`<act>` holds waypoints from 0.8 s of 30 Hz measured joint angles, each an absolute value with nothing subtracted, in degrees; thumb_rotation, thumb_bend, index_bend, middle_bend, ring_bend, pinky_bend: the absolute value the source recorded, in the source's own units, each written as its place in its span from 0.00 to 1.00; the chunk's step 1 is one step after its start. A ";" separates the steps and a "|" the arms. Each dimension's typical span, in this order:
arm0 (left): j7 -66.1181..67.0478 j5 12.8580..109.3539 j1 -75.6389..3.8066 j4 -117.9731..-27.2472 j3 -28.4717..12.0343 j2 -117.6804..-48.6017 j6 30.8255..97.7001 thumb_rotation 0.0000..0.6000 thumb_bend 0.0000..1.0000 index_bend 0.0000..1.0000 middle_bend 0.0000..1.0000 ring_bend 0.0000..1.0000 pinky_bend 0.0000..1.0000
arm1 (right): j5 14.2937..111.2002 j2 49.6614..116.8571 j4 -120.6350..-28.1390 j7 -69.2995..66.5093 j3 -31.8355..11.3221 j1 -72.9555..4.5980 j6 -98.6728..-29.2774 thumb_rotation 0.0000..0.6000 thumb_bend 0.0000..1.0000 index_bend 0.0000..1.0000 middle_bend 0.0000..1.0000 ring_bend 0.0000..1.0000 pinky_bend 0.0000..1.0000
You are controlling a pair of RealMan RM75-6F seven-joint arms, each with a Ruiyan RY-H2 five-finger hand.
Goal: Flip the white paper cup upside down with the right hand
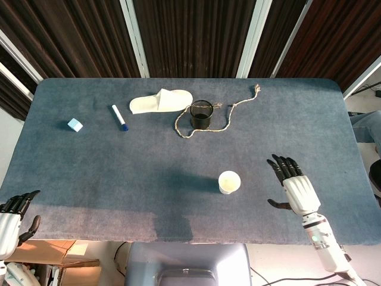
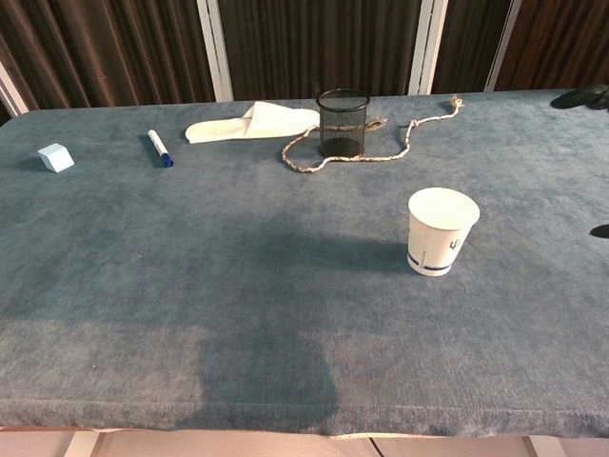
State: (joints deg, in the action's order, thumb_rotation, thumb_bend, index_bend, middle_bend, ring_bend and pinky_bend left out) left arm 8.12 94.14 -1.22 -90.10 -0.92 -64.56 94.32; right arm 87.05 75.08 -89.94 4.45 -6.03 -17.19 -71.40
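Note:
The white paper cup (image 1: 229, 182) (image 2: 441, 230) stands upright, mouth up, on the blue table right of centre. My right hand (image 1: 294, 185) hovers open to the cup's right with fingers spread and a clear gap between them; in the chest view only its dark fingertips (image 2: 582, 96) show at the right edge. My left hand (image 1: 13, 214) hangs off the table's near left corner, fingers apart and holding nothing.
Far side of the table holds a black mesh pen holder (image 1: 202, 114) ringed by a rope (image 1: 228, 112), a white slipper (image 1: 161, 100), a blue-capped marker (image 1: 119, 117) and a small light-blue cube (image 1: 74, 124). The table's front edge (image 2: 304, 427) lies near.

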 measured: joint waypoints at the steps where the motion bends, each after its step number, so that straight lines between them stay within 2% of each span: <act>1: 8.07 94.15 -1.23 -90.09 -0.90 -64.54 94.30 1.00 0.38 0.24 0.31 0.30 0.53 | 86.66 75.69 -89.76 3.46 -6.22 -17.96 -70.23 1.00 0.25 0.15 0.15 0.10 0.19; 11: 7.51 94.26 -1.18 -90.07 -0.97 -64.42 94.51 1.00 0.38 0.25 0.31 0.30 0.53 | 85.13 83.37 -83.40 -5.69 -7.35 -23.69 -64.59 1.00 0.25 0.21 0.20 0.15 0.24; 19: 7.75 94.50 -1.38 -89.77 -0.92 -64.62 94.20 1.00 0.38 0.26 0.32 0.31 0.53 | 83.46 86.78 -80.83 -6.47 -7.74 -27.03 -60.77 1.00 0.25 0.21 0.20 0.15 0.24; 24: 6.96 93.93 -1.35 -89.78 -1.06 -64.44 94.06 1.00 0.38 0.27 0.32 0.31 0.53 | 83.31 88.76 -78.67 -6.66 -7.70 -28.46 -59.77 1.00 0.25 0.25 0.24 0.18 0.27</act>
